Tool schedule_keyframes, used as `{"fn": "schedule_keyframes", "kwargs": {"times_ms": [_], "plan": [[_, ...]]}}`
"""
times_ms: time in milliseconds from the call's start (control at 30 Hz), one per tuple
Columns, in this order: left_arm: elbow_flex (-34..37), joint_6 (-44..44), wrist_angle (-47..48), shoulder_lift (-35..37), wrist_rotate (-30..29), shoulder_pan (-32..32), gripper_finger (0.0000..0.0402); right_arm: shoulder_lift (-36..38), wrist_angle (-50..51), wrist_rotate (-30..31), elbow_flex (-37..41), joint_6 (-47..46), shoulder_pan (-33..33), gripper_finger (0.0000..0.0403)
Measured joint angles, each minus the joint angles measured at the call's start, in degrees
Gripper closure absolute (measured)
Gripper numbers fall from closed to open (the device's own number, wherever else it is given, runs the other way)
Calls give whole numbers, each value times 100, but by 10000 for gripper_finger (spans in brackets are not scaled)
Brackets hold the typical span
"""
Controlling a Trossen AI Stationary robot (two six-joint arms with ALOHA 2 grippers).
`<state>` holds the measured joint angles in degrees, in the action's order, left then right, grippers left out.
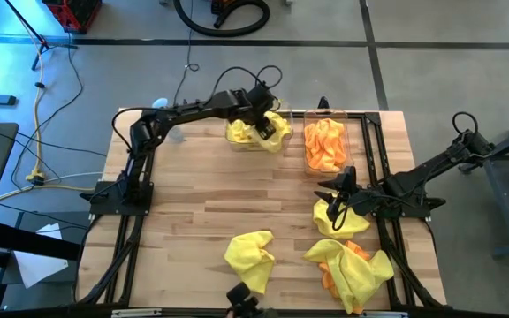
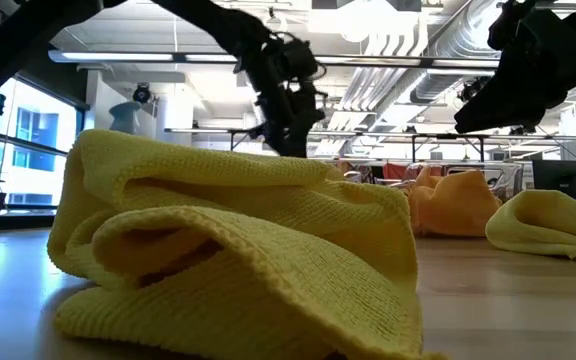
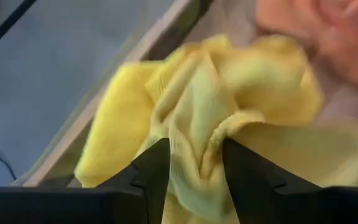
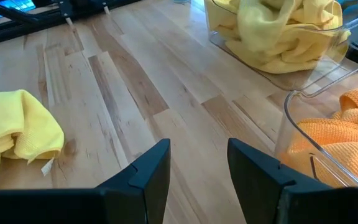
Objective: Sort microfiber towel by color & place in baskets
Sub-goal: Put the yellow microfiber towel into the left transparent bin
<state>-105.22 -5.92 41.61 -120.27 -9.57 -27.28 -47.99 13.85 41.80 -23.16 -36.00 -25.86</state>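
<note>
1. My left gripper (image 1: 263, 129) is over the far left basket (image 1: 237, 141), the clear tub with the yellow towels. In the left wrist view its jaws stand apart with a fold of a yellow towel (image 3: 229, 124) between them; I cannot tell whether they are pressing it or letting it go.
2. A loose yellow towel (image 1: 249, 256) lies rumpled at the near edge of the desk (image 1: 193, 194), left of centre. It looks soft and light, with no stiffness. I would pinch a raised ridge of a fold, not the flat skirt, so the jaws bite into cloth and not wood.
3. The far right basket (image 1: 325, 115) holds the orange towels (image 1: 325, 146), touching its walls. The thin clear wall could slide if knocked.
4. My right gripper (image 1: 336, 205) hangs just over another yellow towel (image 1: 343, 221) on the right, jaws apart and empty in the right wrist view.
5. Near right is a mixed heap: yellow cloth (image 1: 365, 274) draped over an orange towel (image 1: 336, 269). These will cling and drag, so I judge each should be taken by one high corner and lifted slowly.
</note>
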Motion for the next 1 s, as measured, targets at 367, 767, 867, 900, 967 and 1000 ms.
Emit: {"fn": "schedule_keyframes", "kwargs": {"times_ms": [367,767,867,900,967,1000], "plan": [[-241,-1688,-396,-176,176,38,266,0,12,0,0,-1,0,247],[-239,-2515,-327,-1049,714,-309,267,0,26,-18,0,-10,-1,247],[-246,-2666,-249,-1115,828,-369,267,0,27,-20,0,-8,-1,247],[-246,-2680,-249,-1108,849,-378,267,0,30,-21,0,-8,-1,247],[-246,-2686,-269,-1107,871,-384,267,0,30,-22,0,-8,-1,247],[-246,-2686,-281,-1108,873,-383,267,0,30,-22,0,-8,-1,247]]}}
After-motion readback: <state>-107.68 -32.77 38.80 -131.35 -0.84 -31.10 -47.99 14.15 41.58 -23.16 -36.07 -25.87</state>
